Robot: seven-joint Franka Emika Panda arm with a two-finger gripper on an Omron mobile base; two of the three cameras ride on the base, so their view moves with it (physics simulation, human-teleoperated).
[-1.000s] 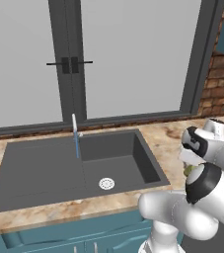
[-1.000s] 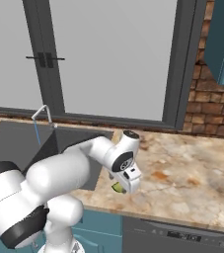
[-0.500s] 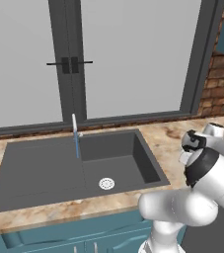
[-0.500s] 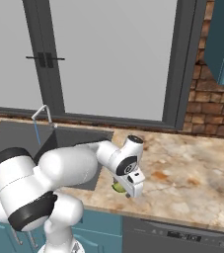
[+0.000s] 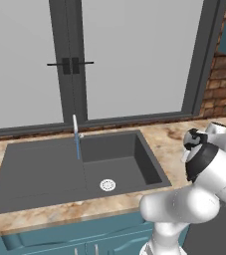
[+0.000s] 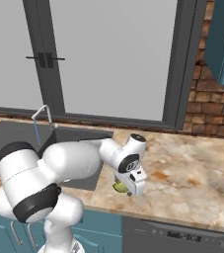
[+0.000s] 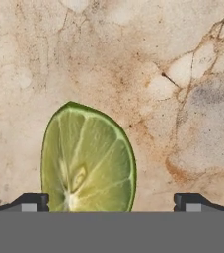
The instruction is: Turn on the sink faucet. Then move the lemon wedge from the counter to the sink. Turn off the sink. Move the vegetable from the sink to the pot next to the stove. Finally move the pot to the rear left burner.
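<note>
The lemon wedge (image 7: 86, 158) lies cut side up on the beige marbled counter (image 7: 182, 74). My gripper (image 7: 111, 202) is open just above it. The wedge sits between the two fingertips (image 7: 34, 201), nearer the left one. In the right base view the gripper (image 6: 128, 190) points down at the wedge (image 6: 118, 187) near the counter's front edge, right of the sink (image 6: 15, 138). The sink faucet (image 5: 75, 127) stands behind the dark basin (image 5: 40, 169), and a thin blue stream of water (image 5: 77, 147) runs from it.
A round silver drain (image 5: 107, 185) sits in the basin floor. Brick wall (image 6: 207, 118) and grey glass doors (image 5: 69, 64) back the counter. A dark appliance front (image 6: 182, 237) lies below the counter edge, right of the teal cabinets (image 6: 103, 232).
The hand has dropped lower over the lemon wedge and the arm's elbow has swung round. The jaws have stayed open.
</note>
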